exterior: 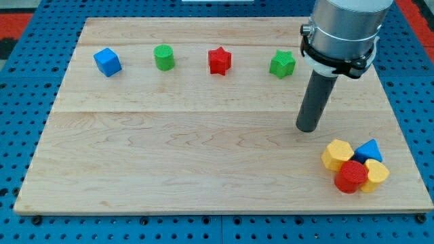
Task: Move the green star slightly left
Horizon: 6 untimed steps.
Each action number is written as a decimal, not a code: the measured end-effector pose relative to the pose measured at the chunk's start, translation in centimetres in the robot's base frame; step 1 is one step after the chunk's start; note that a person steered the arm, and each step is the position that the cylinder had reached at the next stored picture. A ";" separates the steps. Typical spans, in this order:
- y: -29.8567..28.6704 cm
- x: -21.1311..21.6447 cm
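Green star [282, 64] sits near tabletop [169, 156] top edge, right of red star [219, 60]. My tip [308, 129], a bare rod holding nothing, stands below-right, apart. Probably light, rigid, slides easily; push its right-hand points, gently.

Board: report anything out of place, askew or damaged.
Nothing looks damaged. The only irregular spot is the huddle at the view's bottom right: two yellow blocks, a red block and a blue block pressed together, unlike the tidy top row. My tip stands apart.
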<state>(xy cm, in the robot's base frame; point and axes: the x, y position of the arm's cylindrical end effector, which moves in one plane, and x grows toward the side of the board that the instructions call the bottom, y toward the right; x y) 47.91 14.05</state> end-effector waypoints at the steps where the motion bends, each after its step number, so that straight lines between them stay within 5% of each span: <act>1: -0.2 -2.3; 3: -0.6 -11.6; 5: -1.4 -13.9; 6: 3.1 -14.6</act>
